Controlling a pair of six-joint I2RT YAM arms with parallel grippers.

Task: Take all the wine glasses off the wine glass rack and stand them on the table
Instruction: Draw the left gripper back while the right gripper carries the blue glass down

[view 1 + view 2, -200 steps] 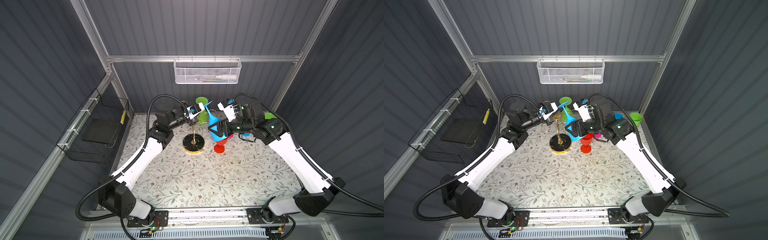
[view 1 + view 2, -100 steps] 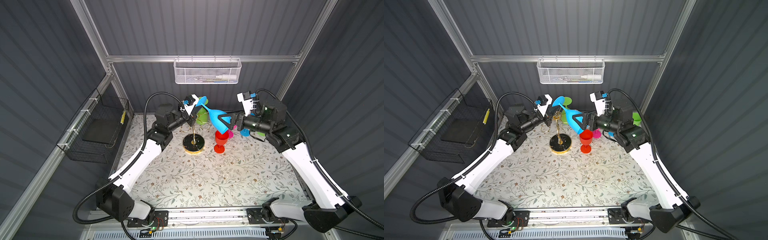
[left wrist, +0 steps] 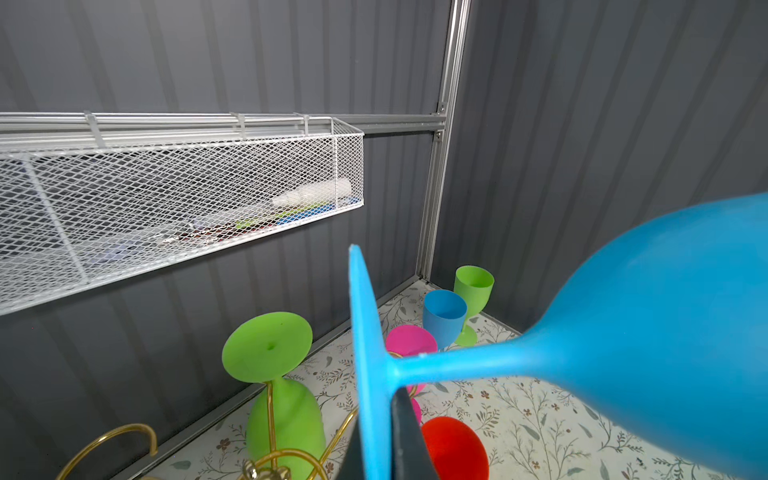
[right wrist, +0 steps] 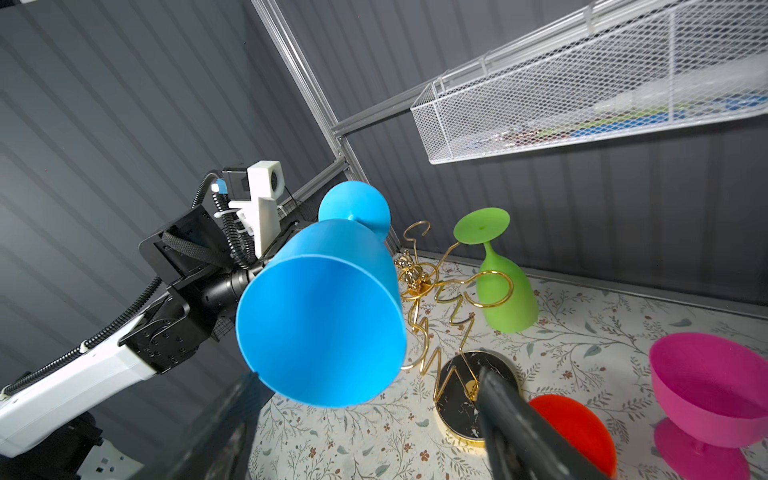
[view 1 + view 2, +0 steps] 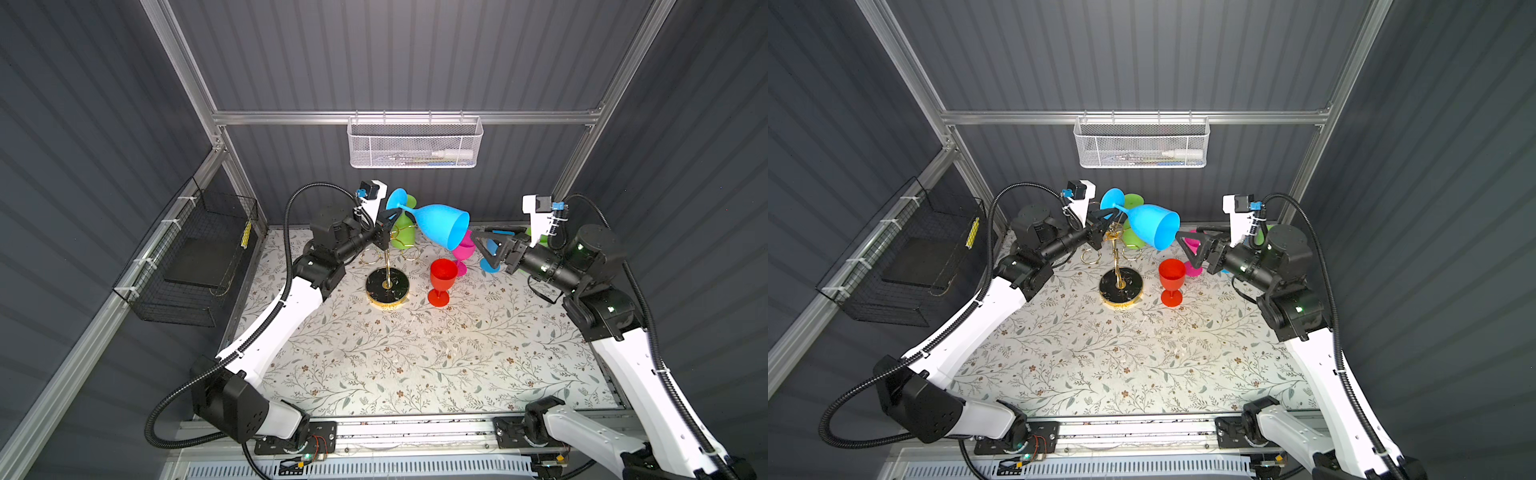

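A blue wine glass (image 5: 441, 224) (image 5: 1152, 227) lies level in the air above the wine glass rack (image 5: 387, 286) (image 5: 1121, 287), free of its gold loops. My left gripper (image 5: 391, 218) (image 5: 1105, 219) (image 3: 377, 449) is shut on the glass's round foot (image 3: 365, 332). The bowl's mouth (image 4: 320, 328) faces my right gripper (image 5: 484, 246) (image 5: 1187, 246) (image 4: 365, 419), which stands open a short way off with nothing between its fingers. A green wine glass (image 5: 402, 233) (image 3: 286, 415) (image 4: 505, 291) hangs upside down from one loop of the rack.
A red glass (image 5: 442, 276), a pink glass (image 5: 464, 249) and a second blue glass (image 3: 444, 316) stand upright right of the rack, with a green one (image 3: 473, 286) in the back corner. A white mesh basket (image 5: 415, 143) hangs on the back wall, a black wire basket (image 5: 195, 257) on the left wall.
My right gripper has let go of the blue bowl and drawn back to the right. The left gripper has kept the foot and swung the glass up to level.
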